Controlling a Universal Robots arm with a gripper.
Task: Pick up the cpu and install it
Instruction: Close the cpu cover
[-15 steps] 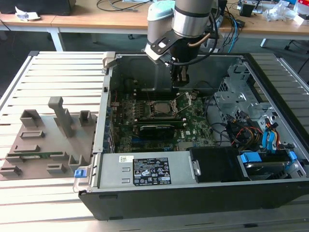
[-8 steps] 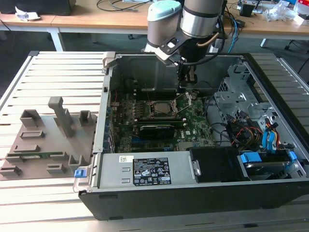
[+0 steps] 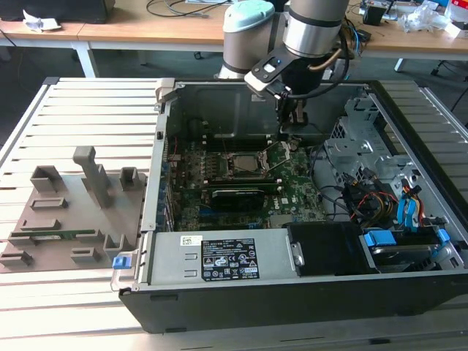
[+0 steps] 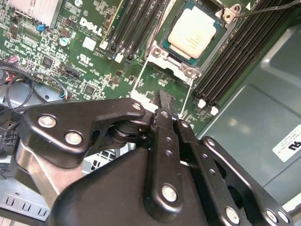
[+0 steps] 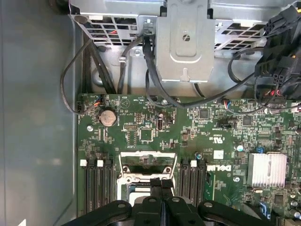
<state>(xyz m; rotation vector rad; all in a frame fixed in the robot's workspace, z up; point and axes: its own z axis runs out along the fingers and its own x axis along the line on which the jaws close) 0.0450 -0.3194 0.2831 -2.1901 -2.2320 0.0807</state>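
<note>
Exterior view: slatted surface (image 3: pixel 88 95) carries an open PC case (image 3: pixel 292 292), side panel off, interior facing up. Grey moulded tray (image 3: pixel 66 219) lies just beside the case on the exterior view's left. Robot arm (image 3: pixel 314 25) reaches down into the case from its far side. Motherboard (image 3: pixel 292 194) covers the case floor, w/ drive cage and cable bundle in the case's part toward the exterior view's right.

Second wrist view: CPU socket (image 4: pixel 159 52) sits on the board inside the case, black RAM slots (image 4: pixel 136 23) on both sides of it. The cpu (image 4: pixel 193 33) lies in that socket, silvery top up, dark green rim visible all round.

Tool (image 4: pixel 162 96) hangs inside the case over the board, near the socket but apart from the cpu. In both wrist views its two fingers are pressed together w/ nothing between them, i.e. closed and empty.
</note>
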